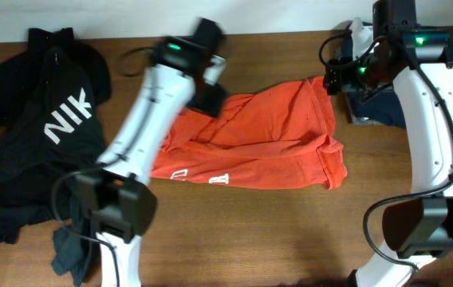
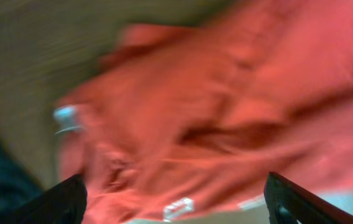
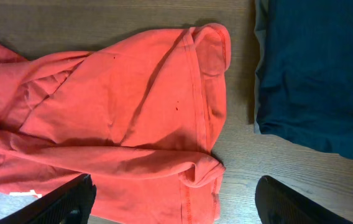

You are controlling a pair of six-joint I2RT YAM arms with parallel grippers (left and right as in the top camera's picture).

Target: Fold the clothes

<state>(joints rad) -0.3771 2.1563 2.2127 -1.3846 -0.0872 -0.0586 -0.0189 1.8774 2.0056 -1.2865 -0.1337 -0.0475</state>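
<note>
Orange shirt (image 1: 266, 139) crumpled, its white lettering unreadable; black top (image 1: 43, 119) beside it reads "NIK"; left gripper (image 2: 179, 202) and right gripper (image 3: 176, 202) both spread wide above the shirt

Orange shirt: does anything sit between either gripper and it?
Nothing visible does. Both wrist views look straight onto the orange shirt: the left gripper over its left part, the right gripper over its right edge. The dark blue garment lies beside it, apart.

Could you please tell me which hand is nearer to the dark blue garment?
Right. The right hand hangs just beside the dark blue garment; the left hand is over the far end of the orange shirt, well away.
</note>
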